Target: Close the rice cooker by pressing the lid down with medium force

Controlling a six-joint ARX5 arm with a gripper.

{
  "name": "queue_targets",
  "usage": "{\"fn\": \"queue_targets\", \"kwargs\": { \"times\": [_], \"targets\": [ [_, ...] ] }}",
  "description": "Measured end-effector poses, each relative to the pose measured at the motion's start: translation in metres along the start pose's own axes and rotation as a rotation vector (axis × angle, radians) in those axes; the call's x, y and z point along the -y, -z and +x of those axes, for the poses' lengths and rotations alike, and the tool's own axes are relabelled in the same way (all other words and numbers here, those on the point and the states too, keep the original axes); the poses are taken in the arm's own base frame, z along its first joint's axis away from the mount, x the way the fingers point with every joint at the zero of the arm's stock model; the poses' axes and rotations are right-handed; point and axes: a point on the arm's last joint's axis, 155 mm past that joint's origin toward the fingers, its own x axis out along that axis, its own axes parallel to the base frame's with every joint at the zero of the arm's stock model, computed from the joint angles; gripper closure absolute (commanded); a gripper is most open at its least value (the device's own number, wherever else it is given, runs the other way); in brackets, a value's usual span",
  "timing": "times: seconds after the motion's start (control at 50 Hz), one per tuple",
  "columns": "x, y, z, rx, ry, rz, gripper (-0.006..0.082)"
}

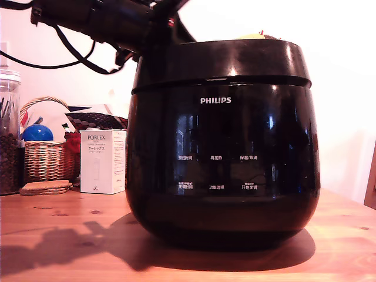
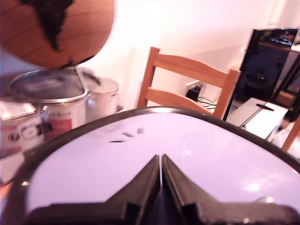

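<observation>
From my seat the large glossy black rounded rice cooker (image 1: 223, 147) with its white PHILIPS logo stands on the wooden table (image 1: 59, 235), filling the middle and the exterior view's right. Its wide glossy black domed lid (image 1: 226, 61) already sits low on the body; a thin seam runs round between them, and I cannot tell from here whether the latch has caught.

My black arm (image 1: 100, 20) comes in from the exterior view's upper left and passes over the lid's far left edge. The pincer itself is hidden in that view behind the cooker's shoulder. In the wrist view the gripper (image 2: 161, 164) shows its two dark fingers (image 2: 145, 183) pressed together tip to tip with nothing between them, so it is clenched and empty.

The relation that matters: the lid lies directly beneath the closed fingertips. In the wrist view its glossy top (image 2: 211, 150), washed pale by reflected light, spreads out just under and beyond them, with the fingers pointing across it toward the far rim. Whether the tips are touching the surface or only just above it I cannot tell. The tips seem to sit nearer one side than the centre, so I judge a straight downward press is called for, and off-centre pressure might seat the lid unevenly.
</observation>
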Motion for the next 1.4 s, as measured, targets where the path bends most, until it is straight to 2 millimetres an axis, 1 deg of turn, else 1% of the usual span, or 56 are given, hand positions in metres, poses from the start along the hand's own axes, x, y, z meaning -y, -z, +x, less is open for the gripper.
{"fn": "queue_targets", "kwargs": {
  "times": [0.02, 0.04, 0.08, 0.1, 0.24, 0.34, 0.52, 0.82, 0.98, 1.1, 1.4],
  "targets": [
    [0.003, 0.0, 0.0, 0.003, 0.006, 0.001, 0.0791],
    [-0.001, 0.0, -0.001, 0.007, -0.019, 0.025, 0.0791],
    [0.001, 0.001, -0.002, 0.008, -0.018, 0.028, 0.0791],
    [-0.002, 0.0, -0.002, 0.012, -0.039, 0.028, 0.0791],
    [-0.007, 0.001, -0.004, 0.018, -0.076, 0.055, 0.0791],
    [-0.007, 0.0, -0.005, 0.022, -0.082, 0.061, 0.0791],
    [-0.014, 0.001, -0.012, 0.04, -0.127, 0.106, 0.0791],
    [-0.014, 0.001, -0.017, 0.075, -0.127, 0.114, 0.0791],
    [-0.009, 0.002, -0.016, 0.078, -0.118, 0.12, 0.0791],
    [-0.005, 0.01, -0.012, 0.063, -0.107, 0.123, 0.0791],
    [0.005, 0.019, -0.006, 0.039, -0.079, 0.123, 0.0791]
  ]
}}
